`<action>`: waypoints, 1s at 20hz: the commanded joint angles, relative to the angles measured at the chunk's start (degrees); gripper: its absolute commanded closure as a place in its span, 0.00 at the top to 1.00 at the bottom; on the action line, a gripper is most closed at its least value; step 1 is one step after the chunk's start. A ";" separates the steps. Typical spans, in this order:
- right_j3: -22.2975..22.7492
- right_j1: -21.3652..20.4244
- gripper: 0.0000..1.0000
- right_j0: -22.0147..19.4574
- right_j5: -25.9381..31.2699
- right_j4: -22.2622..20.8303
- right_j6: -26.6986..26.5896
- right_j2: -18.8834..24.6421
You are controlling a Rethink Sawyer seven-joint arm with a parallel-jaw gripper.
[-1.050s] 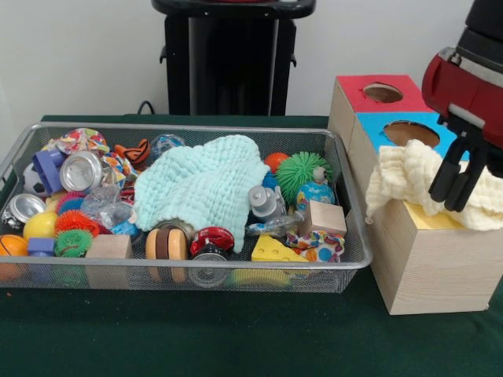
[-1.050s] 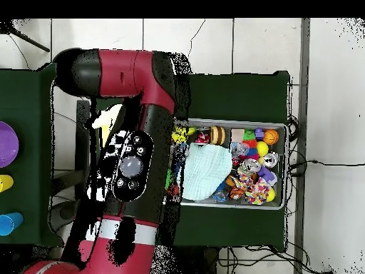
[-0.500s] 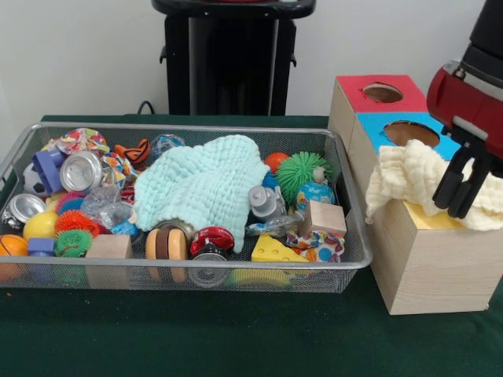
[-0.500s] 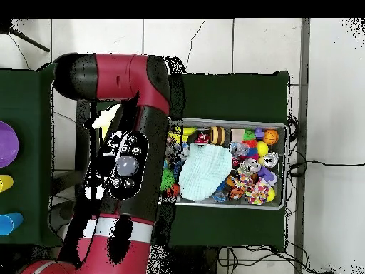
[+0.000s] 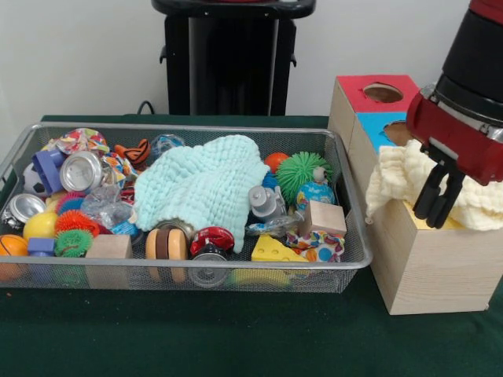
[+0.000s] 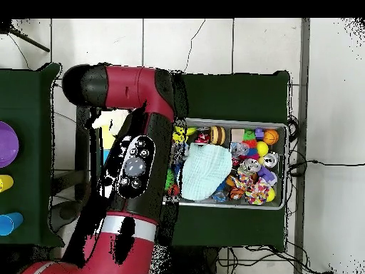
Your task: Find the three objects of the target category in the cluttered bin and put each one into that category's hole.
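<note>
From the front view I see the gripper at the right of the frame, its jaws narrow with only a slim gap between them, tips down over the bare yellow strip in front of the cream cloth. That cloth lies bunched on the yellow top of the wooden sorting box, draping over its left edge, just in front of the blue hole and the red hole further up. The jaws pinch no cloth. Left of the box, the wire bin sits on the green surface, full of toys, with a mint cloth spread across its middle. In the overhead view the arm covers the box, and the bin lies right of centre.
</note>
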 commanded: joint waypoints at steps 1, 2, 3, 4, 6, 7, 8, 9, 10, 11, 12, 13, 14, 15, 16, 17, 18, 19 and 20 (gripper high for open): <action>13.37 -3.20 0.00 0.60 -2.01 -0.23 1.58 7.43; 13.08 -3.44 0.00 1.31 -1.00 -0.19 2.74 6.88; 12.70 -3.52 0.00 1.78 -0.30 -0.17 3.74 6.34; 11.29 -3.57 0.00 2.51 1.53 -0.40 5.07 5.16; 9.13 -4.02 0.00 2.96 4.62 -0.27 6.35 4.02; 8.20 -4.11 0.00 2.78 5.91 -0.22 6.32 3.86; 7.02 -4.32 0.00 2.56 7.55 -0.13 6.24 3.65; 5.84 -4.53 0.00 2.34 9.19 -0.04 6.16 3.44; 4.66 -4.74 0.00 2.11 10.83 0.05 6.08 3.23; 3.82 -4.95 0.00 2.25 11.68 0.14 6.67 2.81; 2.49 -5.02 0.00 2.05 13.32 0.29 7.02 2.53; 1.82 -5.10 0.00 1.96 14.22 0.53 7.14 2.72; 1.00 -5.11 0.00 1.78 15.76 1.09 7.59 3.14; 0.65 -5.07 0.00 1.88 16.17 1.14 7.89 3.13; 0.69 -5.10 0.00 2.23 16.17 1.23 8.60 3.09; 0.74 -5.13 0.00 2.58 16.17 1.31 9.32 3.06; 1.94 -5.41 0.00 3.14 15.18 1.37 10.07 3.07; 3.17 -5.59 0.00 3.48 13.92 1.27 10.39 3.14; 5.51 -6.11 0.00 3.61 11.57 1.37 10.44 3.54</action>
